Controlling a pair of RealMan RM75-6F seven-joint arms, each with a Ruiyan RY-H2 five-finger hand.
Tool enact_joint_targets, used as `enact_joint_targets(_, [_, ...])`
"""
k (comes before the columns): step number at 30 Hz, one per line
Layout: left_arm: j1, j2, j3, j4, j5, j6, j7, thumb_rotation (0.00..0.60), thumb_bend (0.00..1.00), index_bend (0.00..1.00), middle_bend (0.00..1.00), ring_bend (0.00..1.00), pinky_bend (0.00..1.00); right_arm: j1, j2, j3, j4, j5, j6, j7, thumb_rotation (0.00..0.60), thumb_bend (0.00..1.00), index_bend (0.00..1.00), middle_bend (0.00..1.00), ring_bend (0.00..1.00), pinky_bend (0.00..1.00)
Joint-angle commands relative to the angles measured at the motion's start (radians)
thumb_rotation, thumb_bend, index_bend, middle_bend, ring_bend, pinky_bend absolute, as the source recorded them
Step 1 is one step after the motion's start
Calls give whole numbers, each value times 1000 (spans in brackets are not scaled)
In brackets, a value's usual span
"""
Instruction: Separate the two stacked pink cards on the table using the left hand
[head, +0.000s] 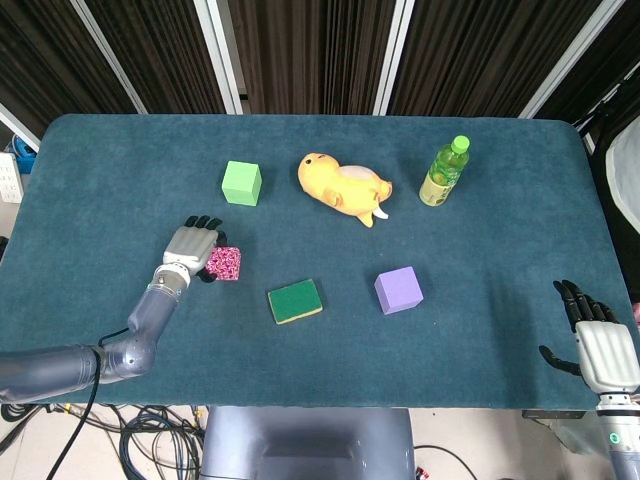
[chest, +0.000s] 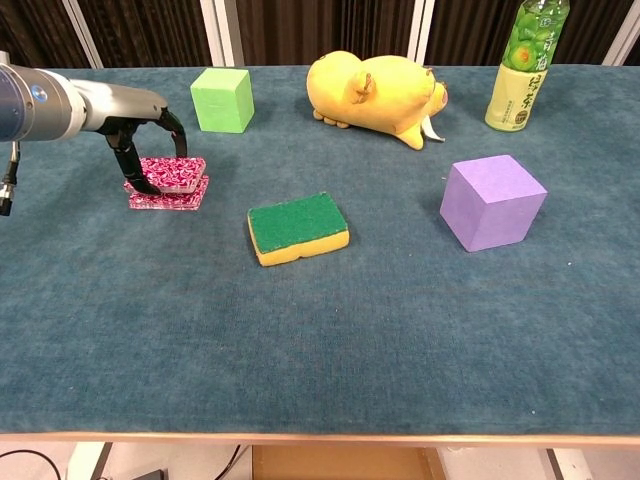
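Even bright overhead light, soft faint shadows, sharp focus, no glare.

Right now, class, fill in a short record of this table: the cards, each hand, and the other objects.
cards: two pink cards stacked, the top one shifted and lifted clear of the lower one
left hand: left hand gripping the top card by its front and back edges
right hand: right hand off the table's near right corner, fingers apart, holding nothing
other objects: green cube, yellow plush toy, green bottle, purple cube, sponge
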Motion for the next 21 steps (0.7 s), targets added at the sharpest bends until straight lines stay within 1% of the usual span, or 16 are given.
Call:
enact_joint_targets(1, [-2,0,0,-1,-3,-4,1,600,261,457,153,0,0,-1,1,0,0,0,1,0,600,201,33,83,152,216])
enact_joint_targets(7, [-23,6,-17,-3,-22,2,12,600,261,458,153,0,0,0,1,0,0,1,-1,0,600,201,34,83,152,216])
enact_joint_targets(10, [-52,11,-33,-2,-66,-11,30,600,262,458,152,0,0,2,0,-2,0,1,-5,-2,600,201,33,83,152,216])
enact_joint_targets(15, [-104,6,-46,11,-139,-27,70,600,261,459,152,0,0,2,0,-1,-1,3,-6,-2,600,200,33,83,152,216])
enact_joint_targets(21, [-161,-21,-62,44,-203,-26,107,600,261,465,155,0,0,1,1,-1,0,4,-4,0,600,201,33,83,152,216])
